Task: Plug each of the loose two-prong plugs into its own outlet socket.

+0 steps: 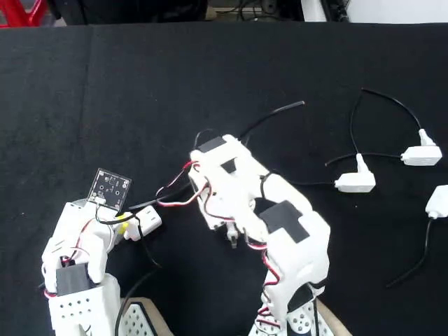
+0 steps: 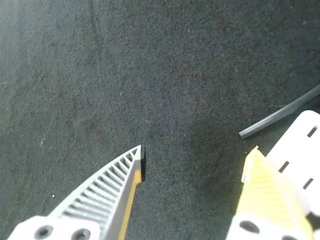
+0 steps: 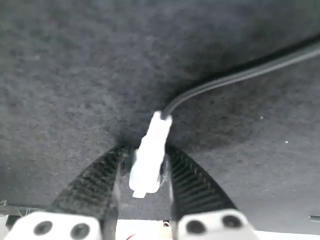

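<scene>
My right gripper (image 3: 147,150) is shut on a small white two-prong plug (image 3: 148,157), whose black cord (image 3: 235,75) runs away over the cloth. In the high view my right arm (image 1: 234,185) stands at the table's middle and covers that plug; the cord (image 1: 276,113) trails out behind it. My left gripper (image 2: 198,150) is open just above bare cloth with nothing between its fingers. A white outlet socket (image 2: 305,145) with slots lies right beside its yellow finger (image 2: 260,185). From above, that socket (image 1: 148,222) lies at the front left next to my left gripper (image 1: 128,227).
Three more white plug or socket pieces with black cords lie at the right: one (image 1: 355,183), one (image 1: 421,155), and one (image 1: 437,201) at the edge. A black cloth (image 1: 210,70) covers the table; its far left part is bare.
</scene>
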Action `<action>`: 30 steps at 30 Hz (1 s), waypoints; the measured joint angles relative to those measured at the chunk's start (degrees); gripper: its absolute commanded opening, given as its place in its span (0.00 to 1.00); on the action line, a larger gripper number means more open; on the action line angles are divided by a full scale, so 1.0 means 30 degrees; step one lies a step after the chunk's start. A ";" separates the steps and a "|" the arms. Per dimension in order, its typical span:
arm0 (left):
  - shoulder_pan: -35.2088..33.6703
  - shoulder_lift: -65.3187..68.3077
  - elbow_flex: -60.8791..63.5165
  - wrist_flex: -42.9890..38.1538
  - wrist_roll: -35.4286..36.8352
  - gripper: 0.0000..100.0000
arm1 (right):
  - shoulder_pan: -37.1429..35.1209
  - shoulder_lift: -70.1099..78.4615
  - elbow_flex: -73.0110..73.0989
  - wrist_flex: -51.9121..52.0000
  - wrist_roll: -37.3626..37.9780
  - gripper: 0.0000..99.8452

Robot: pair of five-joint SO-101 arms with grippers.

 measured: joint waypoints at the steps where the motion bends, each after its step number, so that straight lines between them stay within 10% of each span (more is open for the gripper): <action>1: 0.0000 0.0000 0.0000 0.0000 0.0000 0.32 | -0.0059 0.0000 -0.0088 0.0029 0.0000 0.01; 14: 0.0000 0.0000 0.0000 0.0000 0.0000 0.32 | -0.0029 -0.0703 -0.0879 0.2022 0.0000 0.01; 30: 0.0000 0.0000 0.0000 0.0000 0.0000 0.32 | -0.1436 -1.5062 0.4747 0.2374 0.3048 0.01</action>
